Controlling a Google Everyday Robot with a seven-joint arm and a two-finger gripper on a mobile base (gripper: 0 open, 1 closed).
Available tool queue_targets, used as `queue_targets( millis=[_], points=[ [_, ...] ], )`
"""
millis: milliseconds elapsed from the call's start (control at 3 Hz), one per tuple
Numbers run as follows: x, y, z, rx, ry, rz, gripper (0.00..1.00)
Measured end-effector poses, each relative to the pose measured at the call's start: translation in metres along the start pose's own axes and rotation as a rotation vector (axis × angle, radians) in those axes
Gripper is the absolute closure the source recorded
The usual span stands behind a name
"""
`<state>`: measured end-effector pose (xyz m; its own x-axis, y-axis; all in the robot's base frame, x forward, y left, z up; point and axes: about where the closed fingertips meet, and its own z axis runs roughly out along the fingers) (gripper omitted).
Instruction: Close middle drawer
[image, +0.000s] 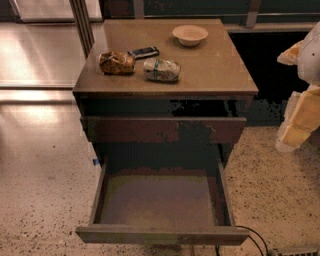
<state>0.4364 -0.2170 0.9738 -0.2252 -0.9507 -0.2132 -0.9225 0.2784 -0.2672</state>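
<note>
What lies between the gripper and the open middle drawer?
Camera view: only bare speckled floor lies between the gripper, right of the cabinet, and the middle drawer.
</note>
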Motion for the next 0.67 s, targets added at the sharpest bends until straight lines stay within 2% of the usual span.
queue_targets(
  millis=[333, 667],
  points=[
    [0.009, 0.009, 0.017, 0.006, -0.024, 0.024, 0.00],
    [0.017, 0.023, 0.055, -0.036, -0.075, 0.043, 0.00]
  ],
)
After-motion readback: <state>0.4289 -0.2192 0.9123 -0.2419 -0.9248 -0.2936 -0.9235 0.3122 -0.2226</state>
